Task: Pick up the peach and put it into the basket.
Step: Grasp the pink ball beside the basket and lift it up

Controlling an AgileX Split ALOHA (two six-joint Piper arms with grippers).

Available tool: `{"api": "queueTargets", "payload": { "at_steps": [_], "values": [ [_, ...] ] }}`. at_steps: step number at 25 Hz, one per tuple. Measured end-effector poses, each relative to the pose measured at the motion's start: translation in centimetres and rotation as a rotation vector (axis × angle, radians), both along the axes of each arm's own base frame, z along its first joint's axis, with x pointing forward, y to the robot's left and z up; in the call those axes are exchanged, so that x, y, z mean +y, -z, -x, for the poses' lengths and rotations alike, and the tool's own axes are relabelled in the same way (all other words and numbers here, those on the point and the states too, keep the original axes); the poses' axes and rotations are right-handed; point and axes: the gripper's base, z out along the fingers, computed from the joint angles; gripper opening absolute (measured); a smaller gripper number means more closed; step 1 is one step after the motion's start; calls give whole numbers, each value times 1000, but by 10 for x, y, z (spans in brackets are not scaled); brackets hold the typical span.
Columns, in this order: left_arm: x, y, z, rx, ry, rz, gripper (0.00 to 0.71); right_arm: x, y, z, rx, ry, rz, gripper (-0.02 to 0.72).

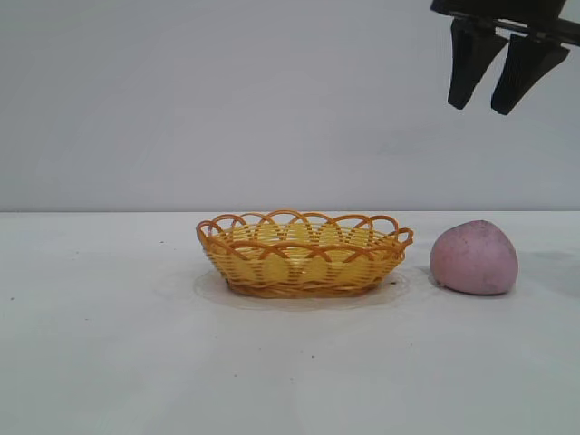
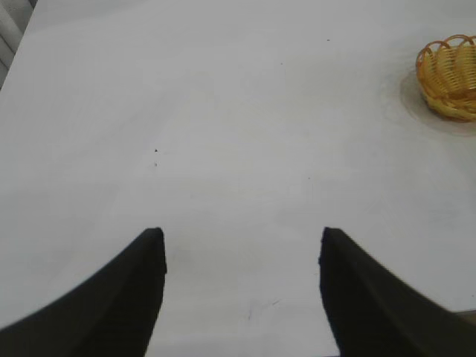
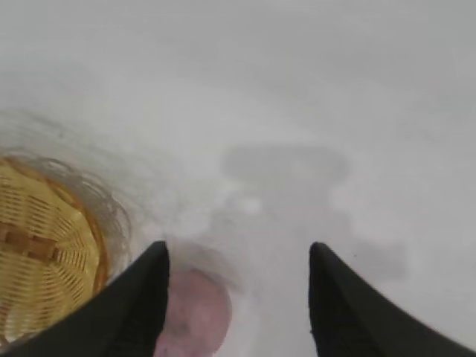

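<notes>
Peach (image 1: 474, 257): I see it resting on the table, well to the right of the basket, toward the table's right edge, not touching anything.
Basket (image 1: 304, 255): sits mid-table, upright, nothing in it.
Right gripper (image 1: 495, 80): hangs high above the peach, jaws about half open, holding nothing. In its wrist view the peach (image 3: 193, 312) shows beside one finger, off the centre line.
Left gripper (image 2: 242, 286): parked over bare table, jaws about half open, holding nothing.
Handling, judged: matte, speckled skin should give fair friction. I judge it light and possibly soft, so I would close gently.
Grip point, judged: across the widest part of the rounded body, below the slightly pointed top.
Surface: table (image 1: 109, 362), plain white, flat, a few dark specks.
Room: plain pale wall behind.
</notes>
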Motion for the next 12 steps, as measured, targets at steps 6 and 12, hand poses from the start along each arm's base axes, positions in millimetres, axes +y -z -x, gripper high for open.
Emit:
{"api": "queueTargets", "payload": {
  "at_steps": [6, 12],
  "values": [
    [0, 0, 0, 0, -44, 0, 397, -6, 4, 9, 113, 30, 59, 403],
    [-1, 0, 0, 0, -60, 0, 397, -8, 6, 20, 244, 54, 79, 403]
  ]
}}
